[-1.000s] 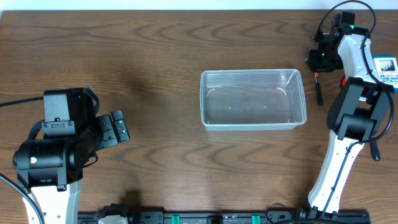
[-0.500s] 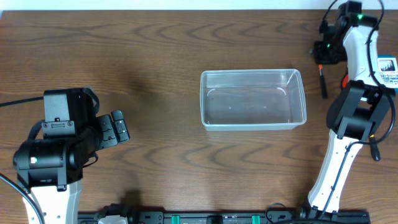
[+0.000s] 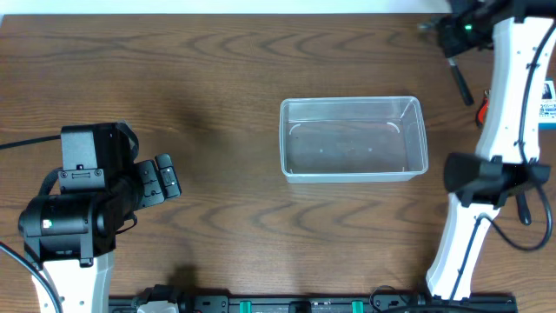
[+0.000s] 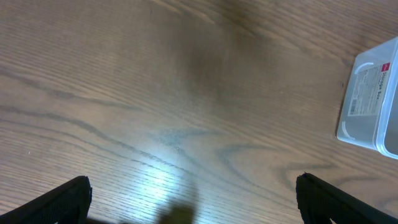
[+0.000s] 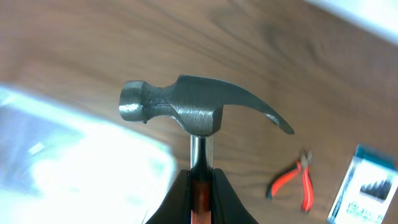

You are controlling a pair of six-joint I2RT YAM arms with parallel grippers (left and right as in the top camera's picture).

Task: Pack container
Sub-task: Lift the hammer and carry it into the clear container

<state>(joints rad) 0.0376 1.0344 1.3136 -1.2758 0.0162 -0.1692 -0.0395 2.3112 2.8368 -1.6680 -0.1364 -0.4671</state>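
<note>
Near left: left gripper [image 3: 167, 178] had jaws wide apart, holding nothing. Clear rectangular plastic tub with rounded corners [image 3: 352, 103] sat upright at centre of brown wooden table [image 3: 217, 87]. Right edge: red-handled pliers [image 5: 292, 180], blue-and-white box [image 5: 360, 186]. Far right: right gripper [image 5: 199, 182] clamped tight on handle of steel-headed claw hammer [image 5: 186, 106].

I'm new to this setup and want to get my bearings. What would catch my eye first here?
The hammer stands out, its shaft pinched in the right gripper at the far right end of the table. Next comes the clear container, empty, in the middle of the table. Orange-handled pliers lie on the wood, to the hammer's right in the right wrist view.
</note>
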